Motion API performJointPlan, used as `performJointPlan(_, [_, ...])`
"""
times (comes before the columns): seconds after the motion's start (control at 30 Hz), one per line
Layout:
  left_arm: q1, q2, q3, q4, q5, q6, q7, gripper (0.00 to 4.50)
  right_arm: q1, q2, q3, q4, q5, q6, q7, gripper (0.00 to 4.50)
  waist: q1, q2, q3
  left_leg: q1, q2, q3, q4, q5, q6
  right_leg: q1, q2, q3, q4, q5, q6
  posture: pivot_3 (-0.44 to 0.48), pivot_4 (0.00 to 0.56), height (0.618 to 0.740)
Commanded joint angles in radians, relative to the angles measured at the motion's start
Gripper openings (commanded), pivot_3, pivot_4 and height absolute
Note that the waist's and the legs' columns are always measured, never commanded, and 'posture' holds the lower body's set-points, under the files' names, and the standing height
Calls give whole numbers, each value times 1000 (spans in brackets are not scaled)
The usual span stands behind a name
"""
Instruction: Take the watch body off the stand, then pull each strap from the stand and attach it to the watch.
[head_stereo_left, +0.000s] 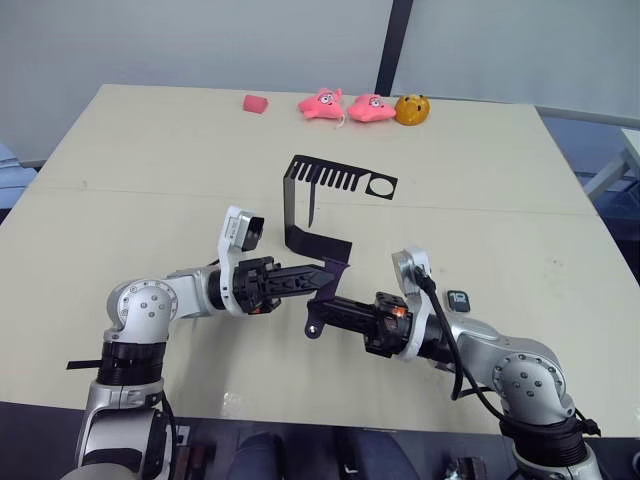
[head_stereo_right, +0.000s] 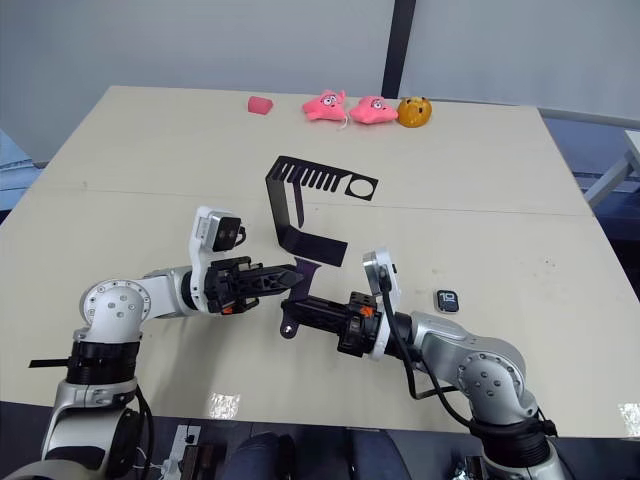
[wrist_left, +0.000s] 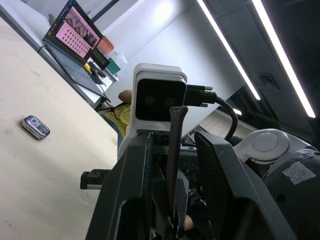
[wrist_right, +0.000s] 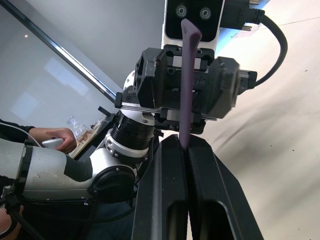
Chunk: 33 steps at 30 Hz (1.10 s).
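The black stand (head_stereo_left: 289, 205) is upright at mid-table, its comb-slotted top plate pointing right. Just in front of its foot my two grippers meet tip to tip. A dark purple strap (wrist_right: 186, 75) runs between them. My right gripper (head_stereo_left: 318, 318) is shut on one end of it. The strap's (wrist_left: 173, 150) other end lies between the fingers of my left gripper (head_stereo_left: 322, 280), which stand open with a gap on each side. The watch body (head_stereo_left: 460, 298) lies flat on the table beside my right forearm, screen up, apart from both grippers.
Along the far edge sit a small pink block (head_stereo_left: 256, 103), two pink plush toys (head_stereo_left: 322, 104) and an orange one (head_stereo_left: 411, 109). A person's hand (wrist_right: 55, 142) shows beyond the table. A laptop (wrist_left: 75, 30) stands on another desk.
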Motion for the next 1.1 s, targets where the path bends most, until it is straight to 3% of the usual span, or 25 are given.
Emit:
performJointPlan(0.03, [-7,-6,-1,-33,-9,-14,-9,1405,-3,2,1,-19,4,-1,1,0,0,0,0,0,0,0,0,0,0,0,0,0,0,0,0,0,150,740])
performJointPlan(0.5, [0,-12,-19,-28,2,-35,-16,1405,-1,8,2,-17,-8,-3,3,0,0,0,0,0,0,0,0,0,0,0,0,0,0,0,0,0,150,740])
performJointPlan(0.6, [2,-13,-20,-25,2,-41,-15,49,1,7,1,-20,-6,-2,2,0,0,0,0,0,0,0,1,0,0,0,0,0,1,0,0,0,150,740])
performJointPlan(0.97, [18,-11,-4,-29,-4,-52,-22,9,19,-7,-3,-30,-25,-5,-4,0,0,0,0,0,0,0,1,0,0,0,0,0,1,0,0,0,150,740])
performJointPlan(1.1, [29,3,8,-59,4,-82,-40,0,41,-32,-51,-64,-17,-21,-20,1413,1,0,0,0,0,0,1,0,0,0,0,0,1,0,0,0,150,740])
